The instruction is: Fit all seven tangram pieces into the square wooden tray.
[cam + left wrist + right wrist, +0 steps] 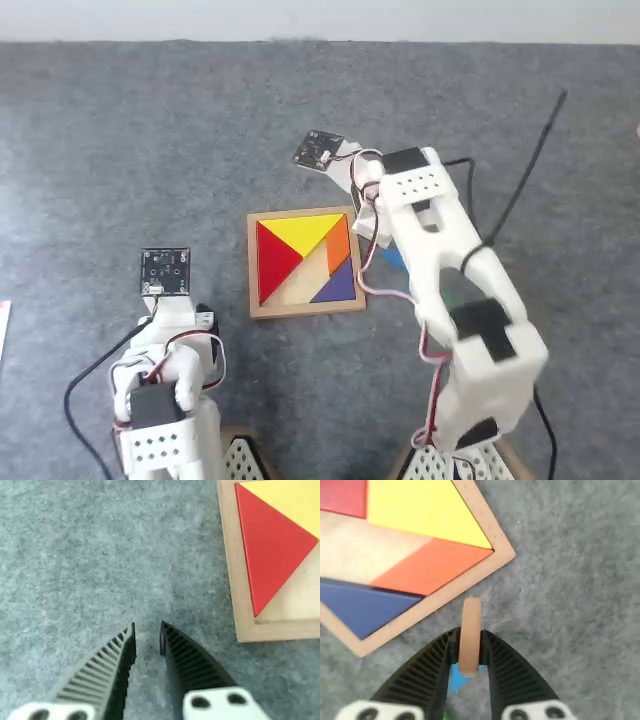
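Note:
The square wooden tray lies mid-table. In it sit a yellow triangle, a red triangle, an orange parallelogram and a dark blue triangle, with bare wood between them. My right gripper is just off the tray's right rim, shut on a tan wooden piece held on edge. A light blue piece lies on the carpet under it. My left gripper hovers over carpet left of the tray's near corner, slightly open and holding nothing.
Grey carpet covers the table. A sliver of green shows beside the right arm. The left arm stands at the near left. Open carpet lies behind and to the left of the tray.

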### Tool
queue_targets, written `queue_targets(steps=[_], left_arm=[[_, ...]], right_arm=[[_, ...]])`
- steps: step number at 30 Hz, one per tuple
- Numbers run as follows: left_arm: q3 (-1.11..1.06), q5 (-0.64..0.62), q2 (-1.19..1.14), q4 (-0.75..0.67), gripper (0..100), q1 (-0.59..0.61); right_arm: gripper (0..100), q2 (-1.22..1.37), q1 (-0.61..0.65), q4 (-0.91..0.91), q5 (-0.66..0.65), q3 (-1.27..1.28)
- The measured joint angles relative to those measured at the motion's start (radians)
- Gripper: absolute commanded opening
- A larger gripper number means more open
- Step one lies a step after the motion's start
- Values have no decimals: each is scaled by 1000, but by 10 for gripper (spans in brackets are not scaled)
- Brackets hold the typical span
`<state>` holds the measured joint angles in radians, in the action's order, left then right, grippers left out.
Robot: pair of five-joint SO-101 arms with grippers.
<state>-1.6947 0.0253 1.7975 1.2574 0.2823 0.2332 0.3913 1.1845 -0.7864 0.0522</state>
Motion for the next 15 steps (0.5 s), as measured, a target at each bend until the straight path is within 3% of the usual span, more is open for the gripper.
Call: queue_targets(steps=[5,15], left_arm=[[0,0,0,0,80,0],[0,0,0,0,80,0]], right_arm=[[6,-94,121,21,-5,49],[7,-9,422,83,-107,44]])
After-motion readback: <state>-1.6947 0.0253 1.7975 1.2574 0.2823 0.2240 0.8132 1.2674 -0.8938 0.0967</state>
